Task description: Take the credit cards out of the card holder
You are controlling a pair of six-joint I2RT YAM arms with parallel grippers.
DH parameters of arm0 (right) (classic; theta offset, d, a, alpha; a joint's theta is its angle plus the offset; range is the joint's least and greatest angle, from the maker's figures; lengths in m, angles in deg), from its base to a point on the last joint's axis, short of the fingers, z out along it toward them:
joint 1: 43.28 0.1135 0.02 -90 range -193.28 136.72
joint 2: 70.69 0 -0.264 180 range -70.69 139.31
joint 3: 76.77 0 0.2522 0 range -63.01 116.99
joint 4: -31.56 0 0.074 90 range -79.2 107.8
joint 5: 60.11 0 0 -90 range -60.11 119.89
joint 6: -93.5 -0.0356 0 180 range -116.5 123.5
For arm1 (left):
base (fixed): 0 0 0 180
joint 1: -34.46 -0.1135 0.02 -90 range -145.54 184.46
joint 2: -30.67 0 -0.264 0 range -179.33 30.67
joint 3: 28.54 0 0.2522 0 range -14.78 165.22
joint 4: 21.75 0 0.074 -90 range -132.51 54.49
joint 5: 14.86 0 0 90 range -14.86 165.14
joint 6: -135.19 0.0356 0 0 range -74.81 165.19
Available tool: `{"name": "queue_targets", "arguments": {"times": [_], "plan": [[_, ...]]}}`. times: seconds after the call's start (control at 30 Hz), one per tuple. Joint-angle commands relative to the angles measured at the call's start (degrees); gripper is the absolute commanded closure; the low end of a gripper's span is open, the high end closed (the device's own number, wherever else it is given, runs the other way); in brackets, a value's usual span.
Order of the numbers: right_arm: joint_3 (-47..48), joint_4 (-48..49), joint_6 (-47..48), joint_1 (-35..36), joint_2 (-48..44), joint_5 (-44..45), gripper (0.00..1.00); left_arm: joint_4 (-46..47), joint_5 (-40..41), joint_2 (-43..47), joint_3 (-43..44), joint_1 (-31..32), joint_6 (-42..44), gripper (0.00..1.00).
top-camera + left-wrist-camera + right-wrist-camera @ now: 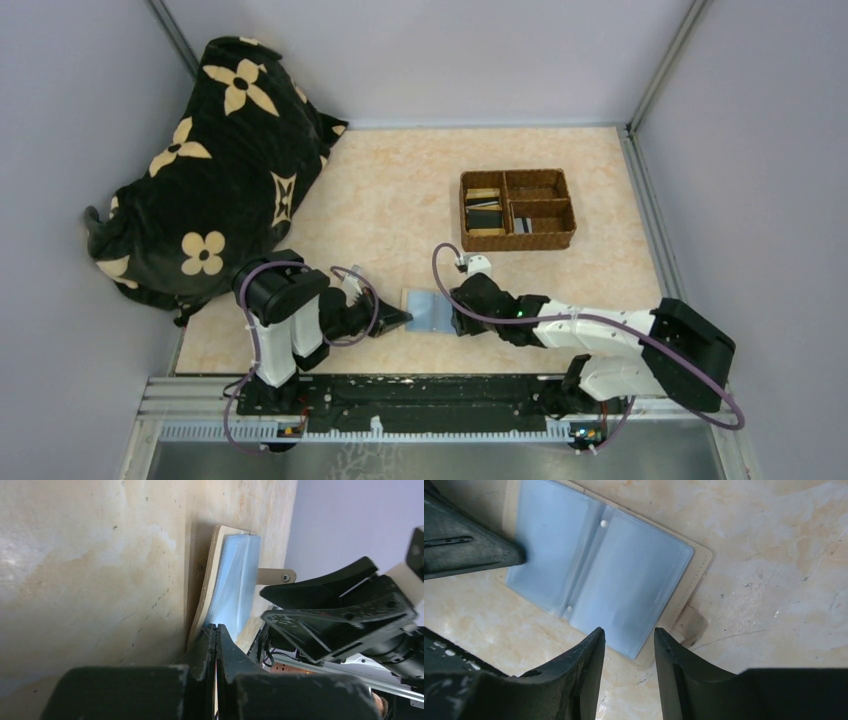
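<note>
- card holder [428,311] is lying open on the worktop [400,200], pale blue inner faces up, between the two tools; its snap tab [690,625] is sticking out from one edge
- left tool [216,629] is sitting closed, jaws pressed together, tips touching the holder's edge; cannot tell whether it is pinching a leaf
- right tool [626,636] is hovering open over the opposite edge, just beside the tab
- credit cards [484,212] are lying in the woven tray [518,243], well apart from the holder

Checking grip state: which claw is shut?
The left claw, closed tight at the holder's edge. The right claw is open, with a clear gap, above the holder.
</note>
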Motion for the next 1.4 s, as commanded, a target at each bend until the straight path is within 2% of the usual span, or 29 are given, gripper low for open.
{"name": "queue_targets", "arguments": {"times": [0.0,0.23,0.63,1.07,1.37], "plan": [[-1.7,5.0,-2.1,0.3,3.3,0.1,0.58,15.3,0.6,-3.0,-3.5,0.2,2.7,1.0],[-2.5,6.0,-2.4,0.3,4.3,0.1,0.58,15.3,0.2,-4.0,-3.2,0.3,2.3,1.0],[-2.0,11.9,-2.5,0.4,6.8,-5.3,0.58,15.3,-0.2,-4.1,-3.2,0.3,2.1,1.0],[-2.5,18.2,-3.2,0.4,3.8,-10.1,0.58,15.2,-0.8,-4.8,-3.0,0.4,2.1,1.0],[0.2,18.4,-2.1,0.3,5.6,-10.5,0.59,15.3,-1.1,-5.1,-2.9,0.6,2.1,1.0]]}}
